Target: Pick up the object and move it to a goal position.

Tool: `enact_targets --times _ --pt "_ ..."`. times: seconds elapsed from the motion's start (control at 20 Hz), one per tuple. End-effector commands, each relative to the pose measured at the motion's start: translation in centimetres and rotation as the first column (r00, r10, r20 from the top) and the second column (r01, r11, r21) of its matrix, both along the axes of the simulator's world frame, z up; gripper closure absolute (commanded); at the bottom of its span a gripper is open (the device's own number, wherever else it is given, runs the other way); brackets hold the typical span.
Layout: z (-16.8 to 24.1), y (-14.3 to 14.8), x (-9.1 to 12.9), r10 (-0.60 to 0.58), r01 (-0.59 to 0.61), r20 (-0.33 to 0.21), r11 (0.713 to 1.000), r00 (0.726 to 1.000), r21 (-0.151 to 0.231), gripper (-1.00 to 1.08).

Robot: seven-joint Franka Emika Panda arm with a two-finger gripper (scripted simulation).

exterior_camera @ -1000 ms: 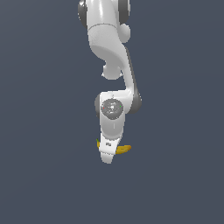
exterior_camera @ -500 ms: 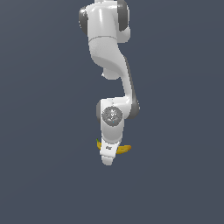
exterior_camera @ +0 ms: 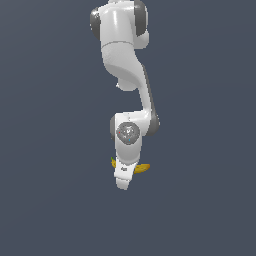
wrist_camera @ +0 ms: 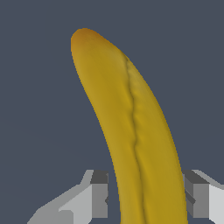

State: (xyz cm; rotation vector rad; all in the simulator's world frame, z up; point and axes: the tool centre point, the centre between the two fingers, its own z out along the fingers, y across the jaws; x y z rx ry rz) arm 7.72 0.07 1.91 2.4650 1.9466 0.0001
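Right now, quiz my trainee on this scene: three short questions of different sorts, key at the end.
1. True or false: the banana lies between the gripper fingers.
2. In the exterior view, the banana's longer visible end pokes out on which side of the gripper: (a) left, (b) right?
3. What colour is the arm?

Key: 1 true. 2 b. 3 white, with dark grey joints.

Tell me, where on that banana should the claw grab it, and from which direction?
Probably across the narrow width of the banana, near its middle, coming straight down from above. It is long and curved, so a grip there should keep it balanced. The wrist view shows the gripper already placed that way, one finger on each side; whether they press the peel yet is unclear.
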Motion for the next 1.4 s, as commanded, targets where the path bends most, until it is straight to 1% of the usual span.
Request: enact_targets --times 0.0,0.35,0.65,0.95,1.35 --pt "0.0 0.0 0.0 0.0 0.0 -0.001 1.0 1.0 0.0 1.08" --pt "1.0 -0.3 -0.2 0.0 0.0 0.0 1.0 1.0 0.0 1.08" --pt "3.9 -1.0 -0.6 0.0 0.0 0.0 1.0 1.0 -0.001 1.08" --pt "9.1 -2.2 -1.5 0.001 -0.001 0.0 1.0 1.0 -0.002 1.08" --pt "18.4 -4.4 -2.9 0.002 -0.002 -0.001 1.0 1.0 -0.001 1.08"
